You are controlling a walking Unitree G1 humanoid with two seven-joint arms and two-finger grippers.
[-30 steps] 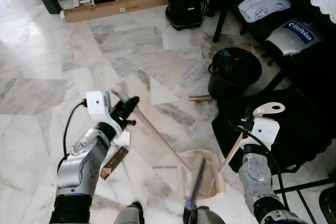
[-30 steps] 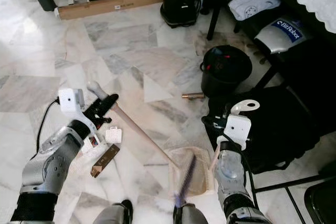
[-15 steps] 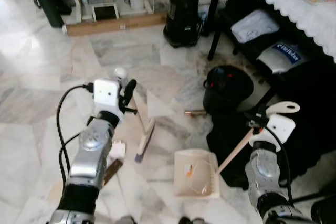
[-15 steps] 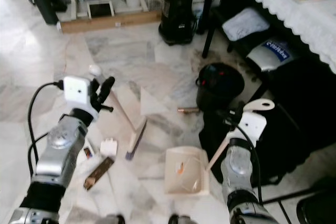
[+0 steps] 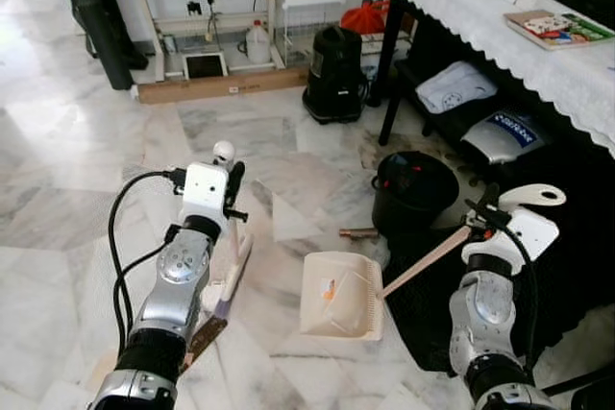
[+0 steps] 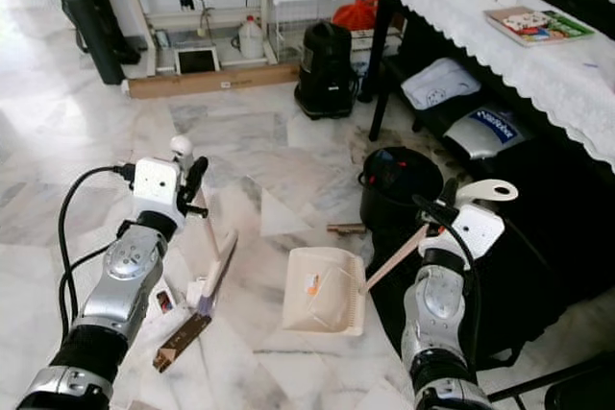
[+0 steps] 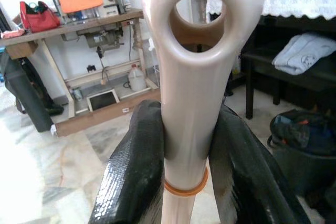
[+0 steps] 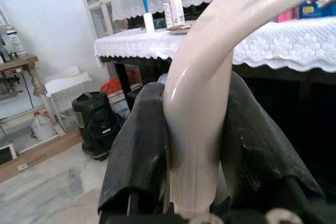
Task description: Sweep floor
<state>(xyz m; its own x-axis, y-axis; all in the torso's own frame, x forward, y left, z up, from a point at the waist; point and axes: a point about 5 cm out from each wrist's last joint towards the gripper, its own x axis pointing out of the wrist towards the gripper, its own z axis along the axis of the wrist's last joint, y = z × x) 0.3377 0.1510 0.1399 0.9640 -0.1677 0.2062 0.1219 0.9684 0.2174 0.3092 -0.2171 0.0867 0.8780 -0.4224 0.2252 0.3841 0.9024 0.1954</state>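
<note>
- On the grey-veined marble floor (image 5: 86,189), the left gripper (image 5: 229,191) has its jaws closed on the top of the cream plastic broom (image 5: 231,261), which stands nearly upright with its bristles down by the robot's left side
- The right gripper (image 5: 483,222) has its jaws clamped on the long slanting handle of the cream plastic dustpan (image 5: 338,297), whose tray lies between the arms
- The broom head sits just left of the pan, so I judge the next stroke runs rightward

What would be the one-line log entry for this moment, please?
left gripper: shut on broom, upright | right gripper: shut on dustpan handle | dustpan: holds debris | bin: beside dustpan
</note>
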